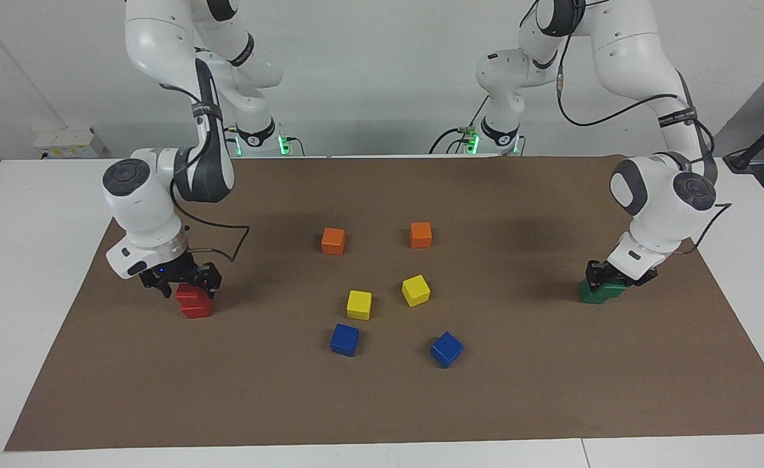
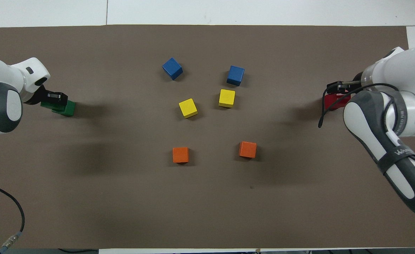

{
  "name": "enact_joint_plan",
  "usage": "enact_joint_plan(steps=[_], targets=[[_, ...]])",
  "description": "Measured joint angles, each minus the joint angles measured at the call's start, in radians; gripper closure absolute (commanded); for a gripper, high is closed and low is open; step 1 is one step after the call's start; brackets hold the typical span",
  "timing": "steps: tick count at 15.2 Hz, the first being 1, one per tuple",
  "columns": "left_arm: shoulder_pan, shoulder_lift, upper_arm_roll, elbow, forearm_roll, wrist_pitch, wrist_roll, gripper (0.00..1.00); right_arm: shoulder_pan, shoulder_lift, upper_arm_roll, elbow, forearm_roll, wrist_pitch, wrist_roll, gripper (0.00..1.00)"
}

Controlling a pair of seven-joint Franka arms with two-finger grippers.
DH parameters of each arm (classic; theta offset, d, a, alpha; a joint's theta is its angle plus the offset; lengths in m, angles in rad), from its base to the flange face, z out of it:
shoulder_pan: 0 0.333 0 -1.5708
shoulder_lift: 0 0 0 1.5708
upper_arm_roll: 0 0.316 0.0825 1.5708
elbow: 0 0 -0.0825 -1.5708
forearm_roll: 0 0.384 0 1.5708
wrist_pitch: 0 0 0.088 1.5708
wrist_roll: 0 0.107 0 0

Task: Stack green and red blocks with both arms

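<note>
Glossy red blocks [image 1: 194,303] form a skewed stack beneath our right gripper's [image 1: 181,284] spread jaws, while our left gripper [image 1: 606,278], jaws unreadable, sits on the green blocks [image 1: 597,294].

A robotics lab: two white arms [image 1: 173,162] bolted by a brown-matted white table [image 1: 24,260].

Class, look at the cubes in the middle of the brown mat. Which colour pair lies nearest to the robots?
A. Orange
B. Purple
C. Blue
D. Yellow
A: the two orange cubes sit highest in the facing view, closer to the robots than the yellow cubes and the blue cubes.
</note>
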Motion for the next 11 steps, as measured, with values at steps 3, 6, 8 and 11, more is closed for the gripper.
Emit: enact_joint_plan(steps=[3,6,8,11], targets=[[0.002,0.0,0.0,-0.019,0.0,0.02,0.0,0.0,0.027,-0.128,0.003,0.074,0.0,-0.249,0.0,0.0],[0.002,-0.001,0.0,-0.02,0.0,0.021,0.0,0.0,0.044,-0.245,0.01,0.078,0.0,-0.401,0.0,0.0],[0.002,-0.012,-0.001,-0.014,0.0,0.011,-0.001,0.0,0.044,-0.278,0.018,0.076,0.0,-0.45,0.0,0.0],[0.002,-0.076,-0.001,0.03,0.0,-0.129,-0.007,0.0,0.044,-0.285,0.018,0.075,0.008,-0.483,0.0,0.0]])
